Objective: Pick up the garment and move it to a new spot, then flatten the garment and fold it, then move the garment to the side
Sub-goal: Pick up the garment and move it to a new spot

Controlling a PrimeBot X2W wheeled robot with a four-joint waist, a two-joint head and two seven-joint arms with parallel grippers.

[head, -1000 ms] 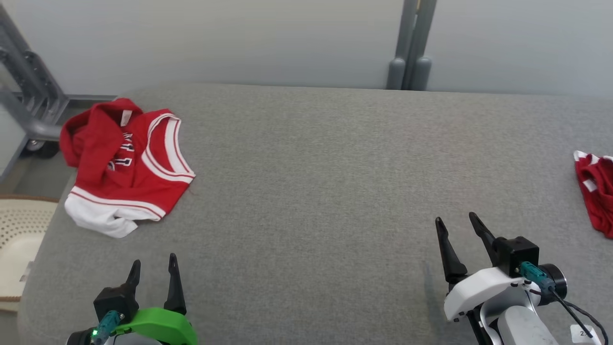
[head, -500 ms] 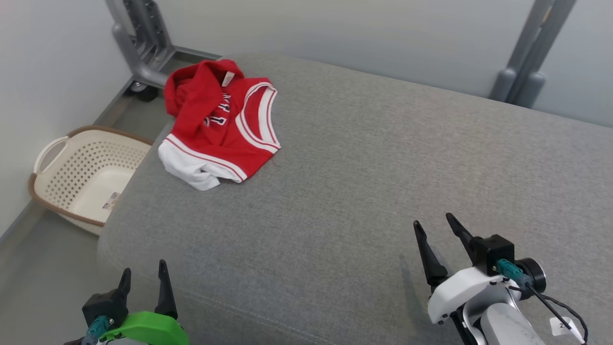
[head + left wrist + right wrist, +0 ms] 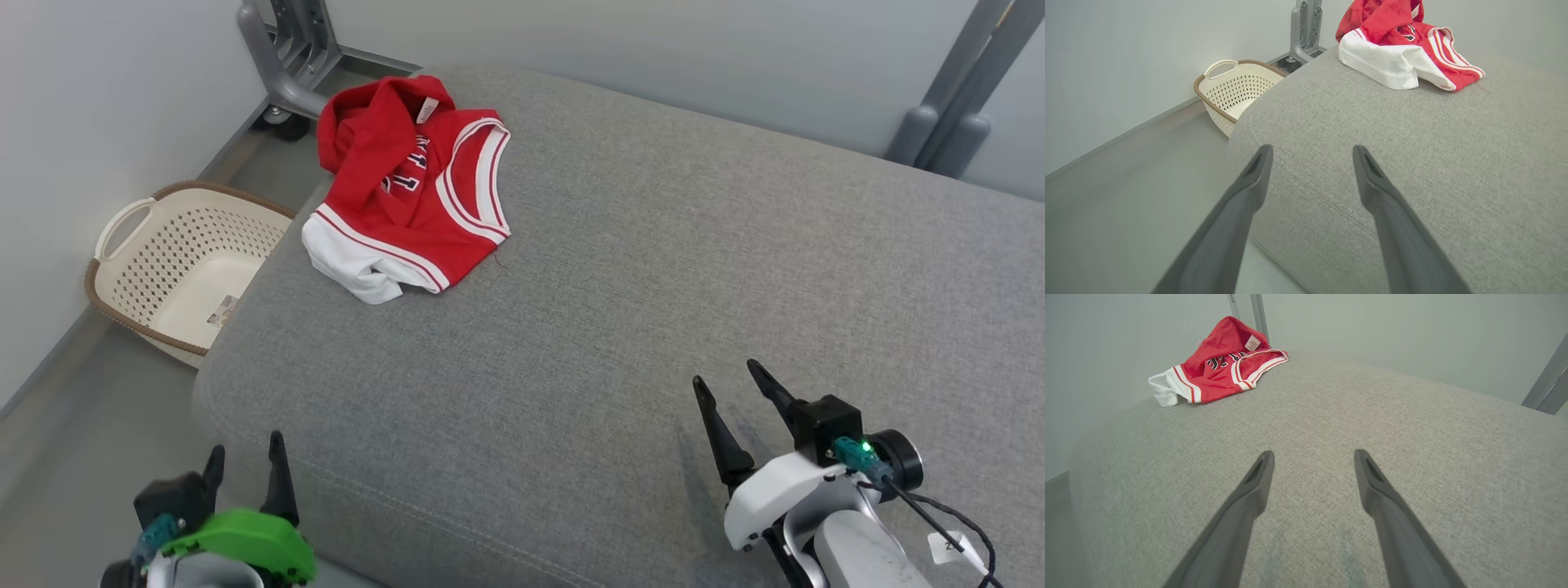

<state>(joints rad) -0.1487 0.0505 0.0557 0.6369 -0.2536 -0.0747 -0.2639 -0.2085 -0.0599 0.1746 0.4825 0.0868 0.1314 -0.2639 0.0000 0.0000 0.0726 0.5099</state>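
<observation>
The garment (image 3: 408,188) is a crumpled red jersey with white trim and dark lettering, lying at the far left corner of the grey padded table (image 3: 653,269). It also appears in the left wrist view (image 3: 1404,45) and the right wrist view (image 3: 1220,367). My left gripper (image 3: 245,461) hangs open at the lower left, off the table's near left corner, well short of the jersey. Over the table's near right part, my right gripper (image 3: 727,384) stands open with nothing between its fingers.
A cream perforated laundry basket (image 3: 175,265) sits on the floor left of the table, also in the left wrist view (image 3: 1233,87). A grey metal frame on wheels (image 3: 286,49) stands behind the jersey; grey posts (image 3: 947,106) rise at the back right.
The head camera has turned left, bringing the jersey toward the middle and the basket into sight. Both grippers stay open and keep their places in the picture.
</observation>
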